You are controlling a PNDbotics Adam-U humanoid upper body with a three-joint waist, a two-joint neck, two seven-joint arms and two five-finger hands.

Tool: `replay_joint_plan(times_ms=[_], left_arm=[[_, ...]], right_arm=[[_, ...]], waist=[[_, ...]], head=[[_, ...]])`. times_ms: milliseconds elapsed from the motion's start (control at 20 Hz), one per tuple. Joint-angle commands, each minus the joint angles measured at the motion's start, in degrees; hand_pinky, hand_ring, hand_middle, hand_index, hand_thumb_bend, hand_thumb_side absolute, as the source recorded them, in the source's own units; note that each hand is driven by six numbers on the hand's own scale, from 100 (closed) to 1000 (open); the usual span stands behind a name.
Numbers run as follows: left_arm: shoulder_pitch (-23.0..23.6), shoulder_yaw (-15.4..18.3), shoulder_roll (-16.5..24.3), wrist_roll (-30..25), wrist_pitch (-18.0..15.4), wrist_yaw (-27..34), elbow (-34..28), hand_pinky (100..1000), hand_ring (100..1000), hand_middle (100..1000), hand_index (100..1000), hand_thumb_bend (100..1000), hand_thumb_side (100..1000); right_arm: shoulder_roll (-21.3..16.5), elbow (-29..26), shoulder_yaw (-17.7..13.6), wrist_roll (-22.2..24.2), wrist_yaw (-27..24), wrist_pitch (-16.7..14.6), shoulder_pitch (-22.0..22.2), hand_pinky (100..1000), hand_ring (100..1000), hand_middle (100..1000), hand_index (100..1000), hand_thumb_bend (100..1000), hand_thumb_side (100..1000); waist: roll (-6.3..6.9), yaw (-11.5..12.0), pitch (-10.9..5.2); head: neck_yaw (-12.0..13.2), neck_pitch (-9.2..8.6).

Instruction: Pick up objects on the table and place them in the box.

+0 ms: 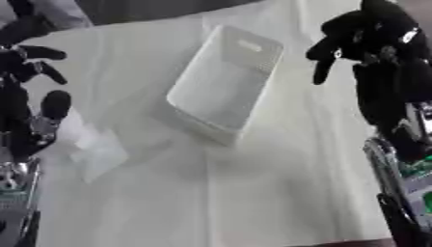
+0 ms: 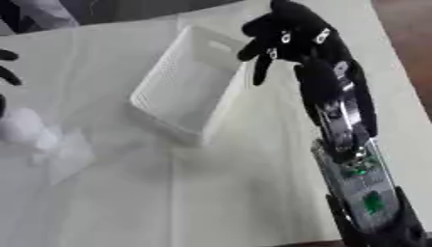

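Right hand (image 2: 287, 36) was held above box (image 2: 182, 91) rim, fingers drooped, nothing gripped; left hand (image 1: 25, 67) was spread, empty; pale object (image 1: 101, 152) was best approached from above.

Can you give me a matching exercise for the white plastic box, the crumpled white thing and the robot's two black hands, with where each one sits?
1 white plastic box
2 crumpled white thing
3 right hand
4 left hand

a raised beside the box's far right corner
b at the left edge
c middle of the table
d left of the box

Pairs: 1c, 2d, 3a, 4b
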Motion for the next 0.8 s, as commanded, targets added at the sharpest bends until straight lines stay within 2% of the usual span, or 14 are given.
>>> replay_joint_plan(times_ms=[50,100,150,350,800], left_arm=[[0.3,0.8,1.1,-1.0,2.0,-2.3,-0.8,445,681,744,891,843,684],[0.6,1.3,1.8,-1.4,2.4,-3.9,-0.8,437,677,742,891,835,686],[0.9,1.7,2.6,-1.9,2.8,-5.5,-0.8,473,694,756,893,884,677],[2.3,3.0,6.3,-4.6,3.9,-13.4,-0.8,540,723,774,891,927,693],[4.2,3.2,10.8,-7.6,5.0,-22.8,-0.8,566,720,770,874,946,716]], right_arm=[[0.0,-1.1,0.1,0.4,0.1,0.0,-0.2,330,590,707,919,100,1000],[-0.1,-1.1,0.1,0.5,0.1,0.0,-0.2,330,590,708,919,100,1000],[-0.2,-1.1,0.1,0.6,0.1,0.1,-0.2,328,588,707,918,100,1000],[-0.4,-1.1,0.2,0.9,0.0,0.2,0.0,325,585,705,916,100,1000],[-0.5,-1.1,0.2,1.5,-0.2,0.2,0.0,317,570,700,908,100,1000]], waist=[[-0.05,0.1,-0.60],[-0.03,0.2,-0.58],[0.04,0.2,-0.57],[0.32,0.3,-0.54],[0.39,0.3,-0.45]], head=[[1.1,-0.41],[1.1,-0.41],[1.1,-0.41],[1.2,-0.41],[1.1,-0.41]])
